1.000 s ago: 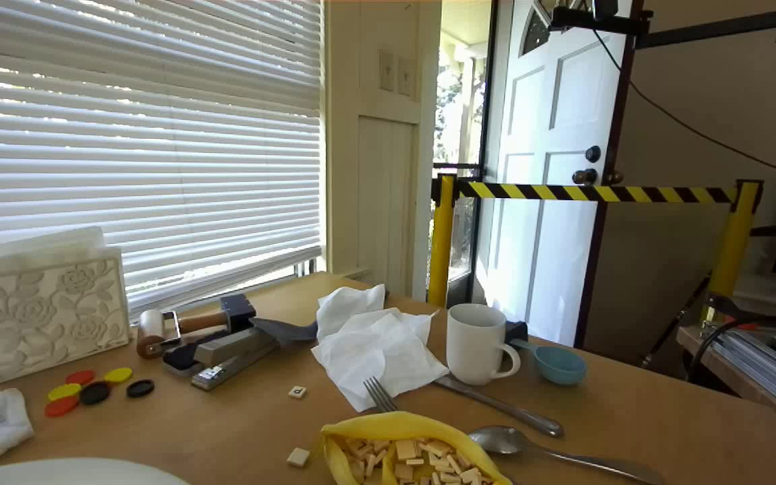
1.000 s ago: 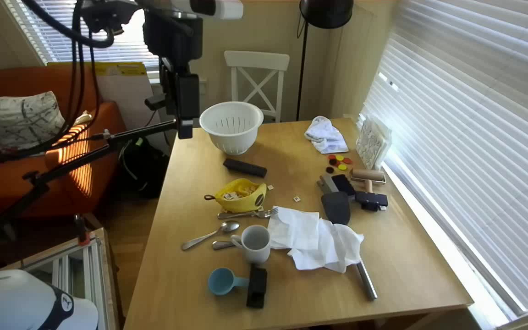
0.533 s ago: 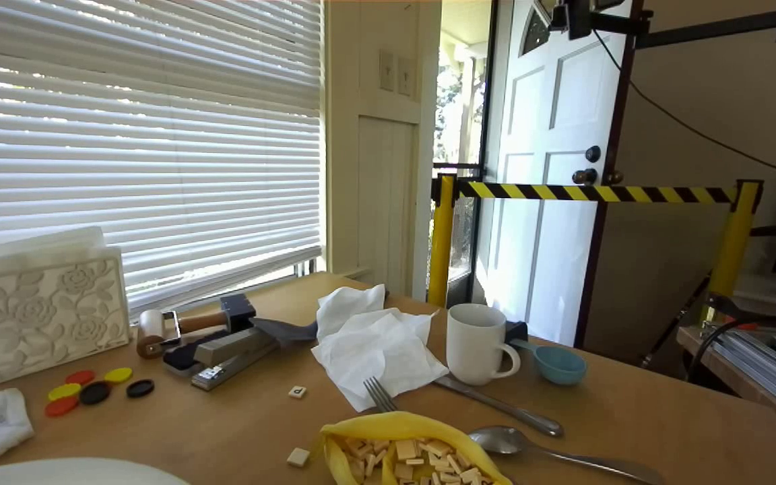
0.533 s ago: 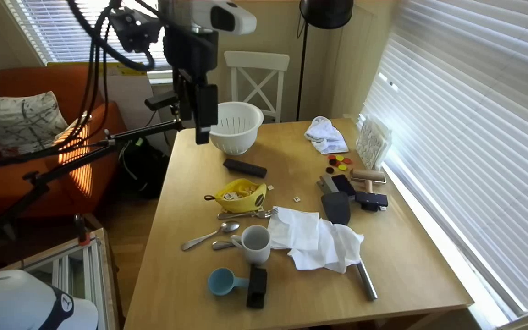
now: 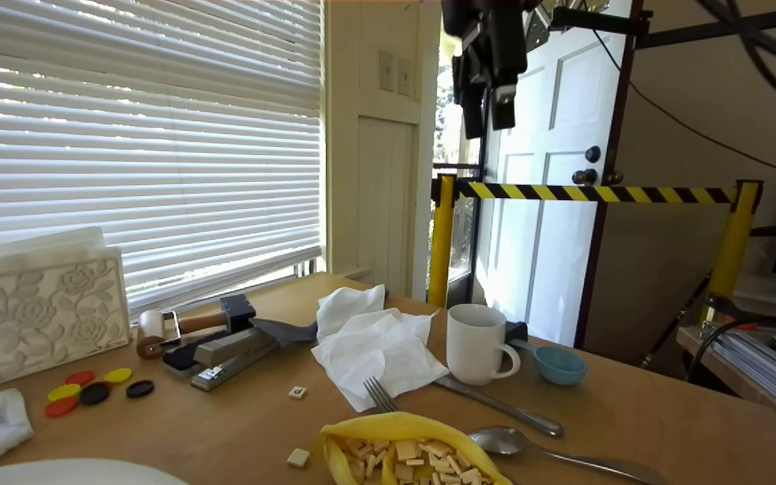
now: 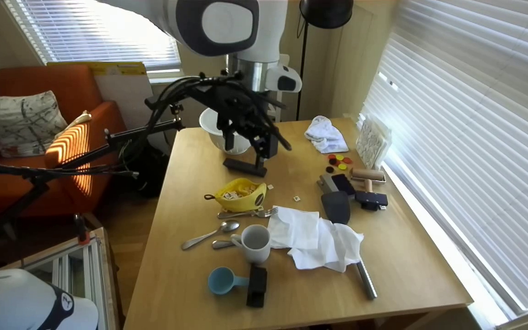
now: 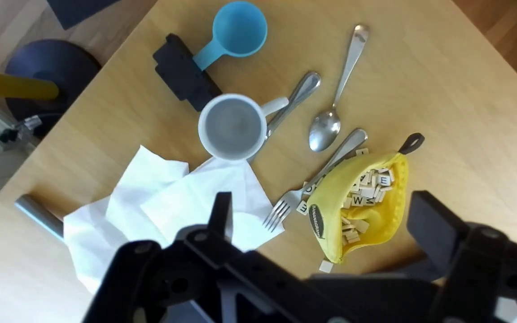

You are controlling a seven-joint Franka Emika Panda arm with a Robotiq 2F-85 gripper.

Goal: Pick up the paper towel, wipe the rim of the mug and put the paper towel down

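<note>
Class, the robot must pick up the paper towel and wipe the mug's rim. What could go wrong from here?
The fork lies partly over the edge of the paper towel, so lifting it might drag the fork along.
A silvery handle pokes out from under the paper towel; the open claw might pinch it too.
The mug stands close beside the paper towel, so the claw could bump it.

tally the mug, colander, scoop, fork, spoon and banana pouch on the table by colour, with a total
White: 2 (mug, colander)
Silver: 2 (fork, spoon)
Blue: 1 (scoop)
Yellow: 1 (banana pouch)
Total: 6
</note>
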